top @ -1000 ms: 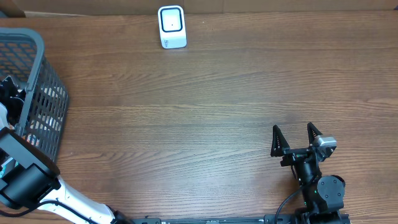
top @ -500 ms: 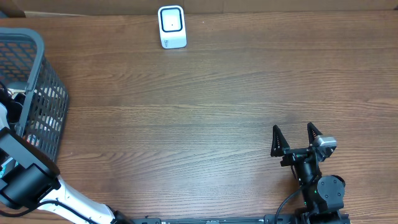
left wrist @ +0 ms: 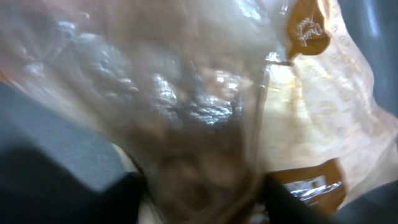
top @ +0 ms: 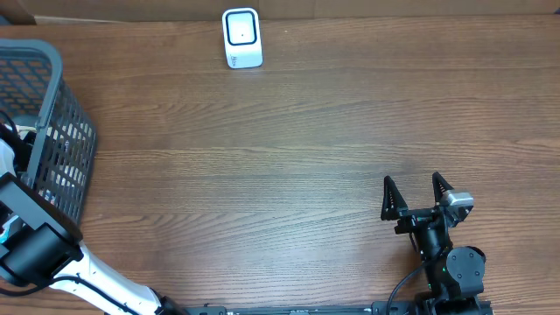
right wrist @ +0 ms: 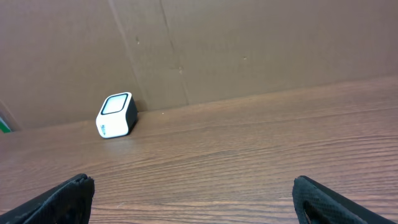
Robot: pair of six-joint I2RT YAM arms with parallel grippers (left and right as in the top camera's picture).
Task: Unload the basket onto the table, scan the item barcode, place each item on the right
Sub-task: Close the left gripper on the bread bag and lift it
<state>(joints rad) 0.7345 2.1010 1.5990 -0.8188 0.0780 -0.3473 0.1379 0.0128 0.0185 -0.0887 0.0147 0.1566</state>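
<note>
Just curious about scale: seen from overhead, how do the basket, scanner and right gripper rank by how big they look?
Largest: basket, though cut off at the edge.
Next: right gripper, possibly nearer the camera.
Smallest: scanner.

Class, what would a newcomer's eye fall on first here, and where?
A small white scanner stands alone at the far edge of the wooden table. At the left edge sits a grey mesh basket, and the left wrist view is filled by a crinkly clear bag with brown labels. The right gripper rests open at near right.
</note>
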